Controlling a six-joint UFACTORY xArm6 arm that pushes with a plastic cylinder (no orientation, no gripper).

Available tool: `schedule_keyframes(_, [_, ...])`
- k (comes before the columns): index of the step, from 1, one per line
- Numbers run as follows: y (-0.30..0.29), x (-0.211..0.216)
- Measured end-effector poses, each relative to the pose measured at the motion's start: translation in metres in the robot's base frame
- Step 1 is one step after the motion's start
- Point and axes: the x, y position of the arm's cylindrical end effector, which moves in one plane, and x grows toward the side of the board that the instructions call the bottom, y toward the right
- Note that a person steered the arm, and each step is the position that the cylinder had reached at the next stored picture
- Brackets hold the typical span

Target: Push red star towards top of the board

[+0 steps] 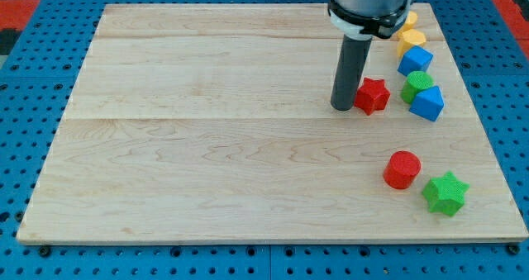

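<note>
The red star (374, 95) lies on the wooden board (207, 140) at the view's right, in the upper half. My tip (343, 106) rests on the board just left of the red star, touching or nearly touching its left side. The dark rod rises from there to the arm at the view's top.
Right of the red star a cluster runs along the board's right edge: a yellow block (407, 21), a second yellow block (410, 40), a blue block (415, 60), a green block (417, 84) and a blue block (427, 103). A red cylinder (402, 168) and a green star (445, 192) lie at the lower right.
</note>
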Motion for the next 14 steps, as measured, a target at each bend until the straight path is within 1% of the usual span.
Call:
schedule_keyframes(2, [0.009,0.097])
schedule_keyframes(3, [0.018,0.101])
schedule_keyframes(4, [0.062,0.048])
schedule_keyframes(5, [0.072,0.030])
schedule_keyframes(6, [0.072,0.021])
schedule_keyframes(7, [0.051,-0.043])
schedule_keyframes(8, [0.010,-0.077])
schedule_keyframes(9, [-0.021,-0.078])
schedule_keyframes(10, [-0.021,-0.078])
schedule_keyframes(11, [-0.002,-0.042])
schedule_keyframes(12, [-0.001,0.026])
schedule_keyframes(14, [-0.003,0.133])
